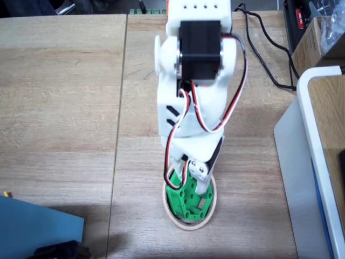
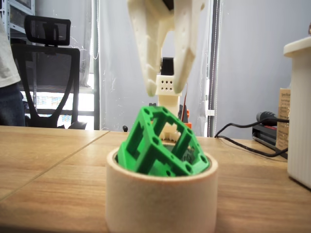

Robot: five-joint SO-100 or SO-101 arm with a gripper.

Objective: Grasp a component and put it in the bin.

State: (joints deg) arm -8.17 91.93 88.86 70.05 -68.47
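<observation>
One bright green hexagonal component (image 2: 158,143) is sitting tilted inside the beige ring-shaped bin (image 2: 161,196), directly beneath the tool (image 2: 164,92). Its frame is showing round holes along the edges and square cut-outs through the faces, and in a fixed view its upper corner is rising above the bin's rim while its lower part is resting within the ring. Seen from above in a fixed view, the component (image 1: 186,197) is filling most of the bin (image 1: 190,223), with only a thin beige rim showing around it.

The tool is hanging above the component with its two white fingers (image 2: 143,53) spread apart, gripping nothing; a clear gap is showing between the fingertips and the green block's top corner. From above, the tool (image 1: 193,175) and the white arm (image 1: 195,81) are overlapping the far side of the bin.

Bare wooden tabletop (image 1: 59,97) is lying open to the left of the tool in the top-down fixed view, with a seam running down it. To the right, a white-rimmed box (image 1: 318,135) is standing well apart from the bin, leaving a strip of free tabletop between. A blue sheet (image 1: 32,226) is lying at the lower left corner, far from the tool. Black cables (image 2: 248,138) are trailing behind on the right.
</observation>
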